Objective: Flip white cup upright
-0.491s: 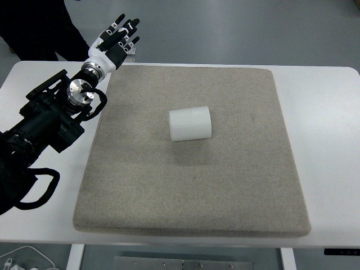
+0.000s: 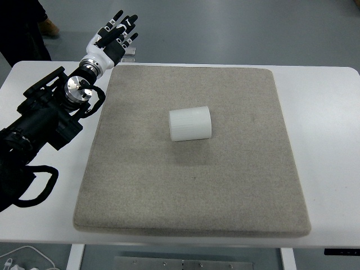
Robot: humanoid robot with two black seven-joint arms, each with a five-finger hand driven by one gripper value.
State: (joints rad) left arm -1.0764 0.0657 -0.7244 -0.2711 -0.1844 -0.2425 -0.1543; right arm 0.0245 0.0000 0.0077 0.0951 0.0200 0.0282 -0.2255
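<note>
A white cup (image 2: pixel 190 124) lies on its side near the middle of a grey felt mat (image 2: pixel 236 185). My left hand (image 2: pixel 116 34) is up at the far left corner of the mat, beyond the table's back edge, well away from the cup. Its fingers (image 2: pixel 125 25) are spread and hold nothing. The black left arm (image 2: pixel 42 121) runs in from the picture's left edge. The right arm does not show.
The mat lies on a white table (image 2: pixel 326 129). A person's dark trouser leg and shoe (image 2: pixel 28 28) show at the top left, behind the table. White cables (image 2: pixel 22 259) lie on the floor at the bottom left.
My left hand has stayed in about the same place. The person at the top left has stepped back. The cup has not moved.
</note>
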